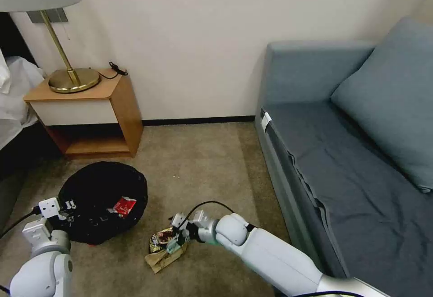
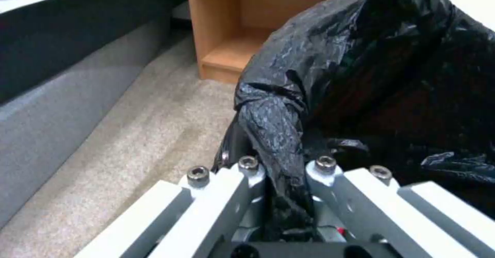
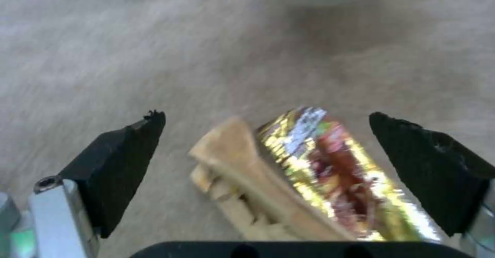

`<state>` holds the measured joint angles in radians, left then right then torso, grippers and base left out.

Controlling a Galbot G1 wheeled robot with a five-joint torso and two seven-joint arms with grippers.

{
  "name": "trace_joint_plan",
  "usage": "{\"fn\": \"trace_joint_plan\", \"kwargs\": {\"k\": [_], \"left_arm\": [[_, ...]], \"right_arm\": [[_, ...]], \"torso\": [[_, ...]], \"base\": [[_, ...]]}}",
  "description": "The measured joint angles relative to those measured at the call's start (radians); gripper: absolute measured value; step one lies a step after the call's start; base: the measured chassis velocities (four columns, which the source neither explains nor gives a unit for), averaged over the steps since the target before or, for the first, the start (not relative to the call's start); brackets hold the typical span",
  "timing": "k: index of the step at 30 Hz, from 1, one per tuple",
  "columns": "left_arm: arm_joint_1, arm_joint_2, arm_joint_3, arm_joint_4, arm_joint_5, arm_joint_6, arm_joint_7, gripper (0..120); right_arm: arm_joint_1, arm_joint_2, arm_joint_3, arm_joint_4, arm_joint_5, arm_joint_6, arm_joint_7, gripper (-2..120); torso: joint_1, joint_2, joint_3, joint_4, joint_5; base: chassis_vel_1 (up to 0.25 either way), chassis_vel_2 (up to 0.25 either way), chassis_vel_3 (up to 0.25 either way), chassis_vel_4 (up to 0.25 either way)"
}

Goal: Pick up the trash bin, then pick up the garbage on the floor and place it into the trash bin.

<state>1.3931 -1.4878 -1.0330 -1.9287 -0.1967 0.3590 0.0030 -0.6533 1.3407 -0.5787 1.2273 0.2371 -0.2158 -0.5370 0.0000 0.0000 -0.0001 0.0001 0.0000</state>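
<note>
1. The left gripper, low at the robot's left, is clamped on the black liner at the rim of the trash bin, which sits on the carpeted floor.
2. A red-and-white carton lies inside the bin.
3. The right arm reaches forward and down; the right gripper hangs spread wide, straddling the gold wrapper and tan paper on the floor.

bins: 1 trash bin, lower left | litter on floor: 2, gold wrapper + tan paper, bottom centre | in bin: 1 red carton | grippers: 2
</note>
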Motion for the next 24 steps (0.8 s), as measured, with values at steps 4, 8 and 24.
{"fn": "trace_joint_plan", "kwargs": {"k": [4,8,24], "left_arm": [[-0.004,-0.004,0.000,-0.008,-0.001,0.003,-0.004,3],[-0.006,-0.008,0.003,-0.012,0.000,0.005,-0.004,3],[-0.006,-0.016,0.016,-0.004,0.005,-0.001,-0.004,3]], "right_arm": [[0.019,0.016,-0.036,-0.062,-0.032,0.029,-0.037,100],[0.023,0.027,-0.049,-0.097,-0.048,0.048,-0.053,100],[0.032,0.112,-0.060,-0.310,-0.133,0.169,-0.011,99]], "torso": [[0.000,0.000,0.000,-0.0001,0.0000],[0.000,0.000,0.000,-0.0001,0.0000],[0.000,0.000,0.000,-0.0001,-0.0001]], "base": [[0.000,0.000,0.000,0.000],[0.000,0.000,0.000,0.000],[0.000,0.000,0.000,0.000]]}}
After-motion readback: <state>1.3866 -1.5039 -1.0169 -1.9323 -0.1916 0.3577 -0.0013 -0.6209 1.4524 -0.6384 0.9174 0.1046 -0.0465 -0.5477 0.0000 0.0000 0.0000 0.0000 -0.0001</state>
